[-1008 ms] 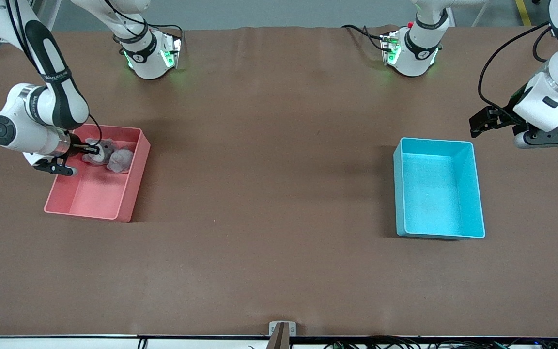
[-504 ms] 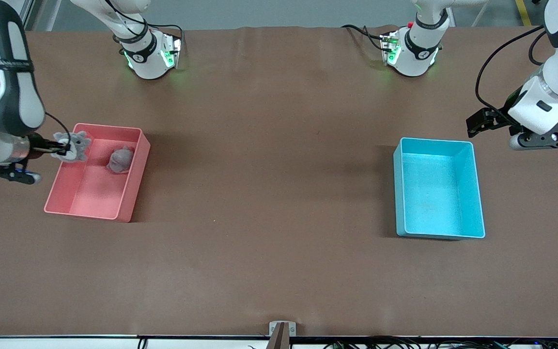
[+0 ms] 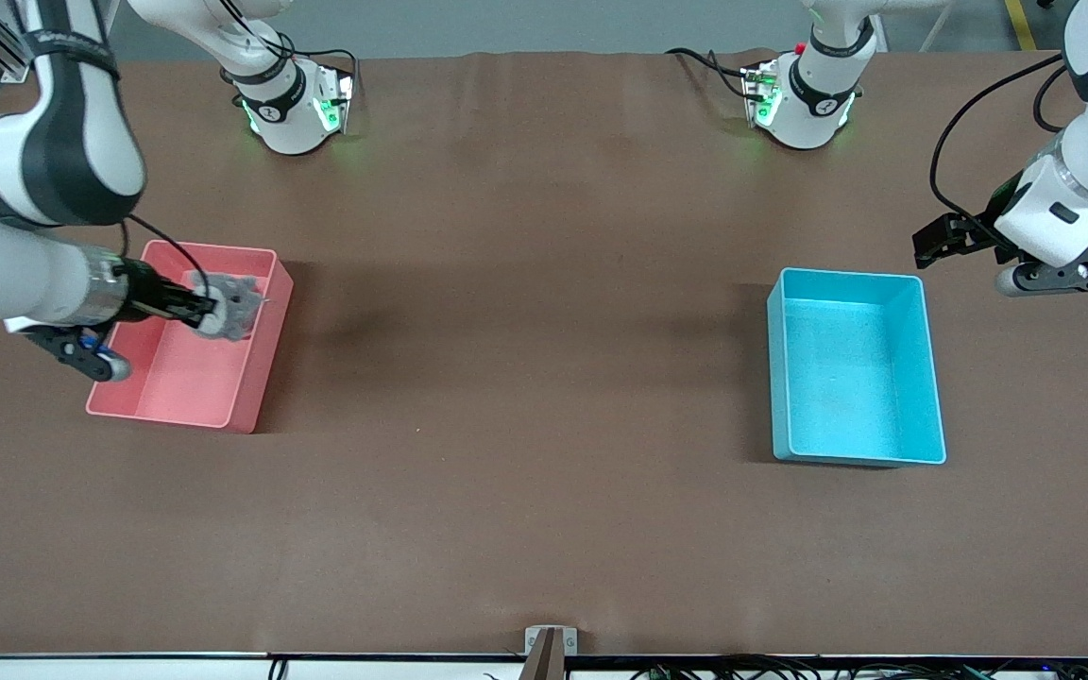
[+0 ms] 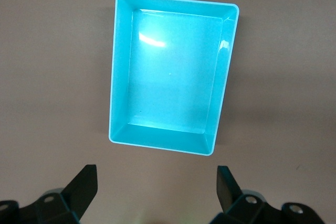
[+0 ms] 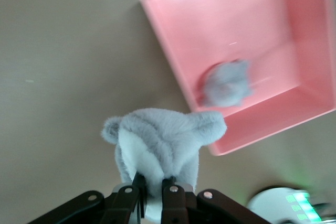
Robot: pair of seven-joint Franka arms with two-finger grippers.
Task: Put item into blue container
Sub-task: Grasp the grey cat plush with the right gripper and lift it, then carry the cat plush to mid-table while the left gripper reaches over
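Cyan blue container (image 3: 854, 366) lies lengthwise toward the camera; right pincer (image 3: 207, 307) grips a grey plush (image 3: 230, 307).

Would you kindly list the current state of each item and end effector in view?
Blue container: empty, upright.
Pink bin: upright, holds one grey plush toy.
Held plush toy: lifted over the pink bin.
Right end effector: shut on it.
Left end effector: open, waiting beside the blue container.

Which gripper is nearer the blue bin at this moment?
Left. The left gripper hangs open over the table beside the blue bin, waiting. The right gripper is over the pink bin at the right arm's end, shut on a grey plush toy.
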